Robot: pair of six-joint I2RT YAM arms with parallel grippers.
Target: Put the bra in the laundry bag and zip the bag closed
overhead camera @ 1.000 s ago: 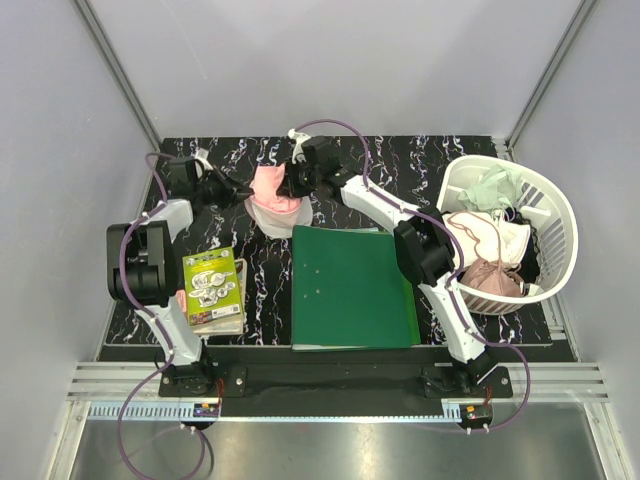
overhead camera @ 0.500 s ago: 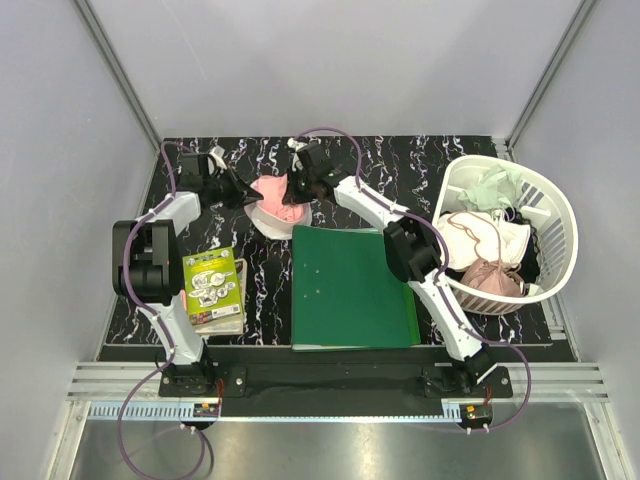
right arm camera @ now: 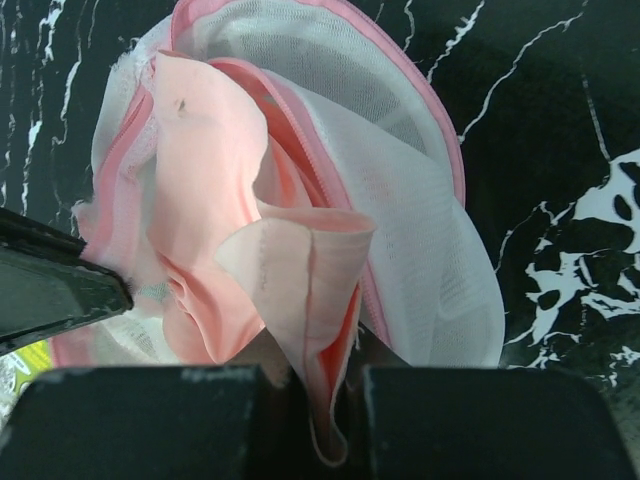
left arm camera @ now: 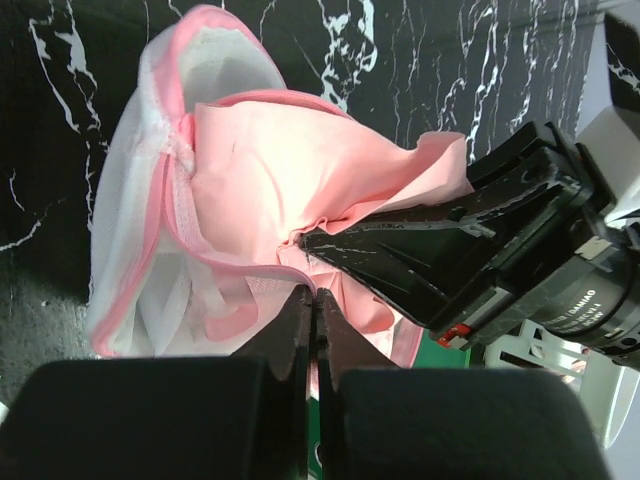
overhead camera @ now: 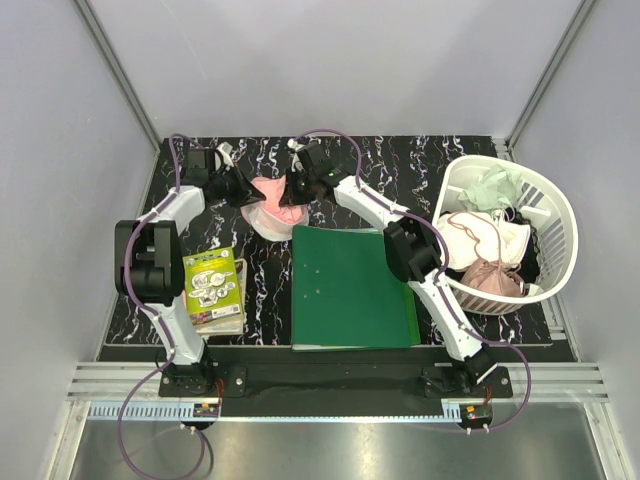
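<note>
Far left there's a green-covered book (overhead camera: 212,285), not part of this job. Next is the left gripper (left arm camera: 310,298), squeezed basically shut on the pink rim of the laundry bag (left arm camera: 130,250), which lies toward the back of the table (overhead camera: 450,160). The bra (left arm camera: 300,170) is bunched in the bag's mouth, only partly in, with a fold sticking out. The right gripper (right arm camera: 325,382) is on the bag's other side, jaws narrowed onto that loose fold. Key bit imo: the mesh pocket sits to the side of the right claw's fingers, toward the front of the table, so the stuffing has to go that way. The green folder (overhead camera: 350,285) and white basket (overhead camera: 540,215) sit further right.
</note>
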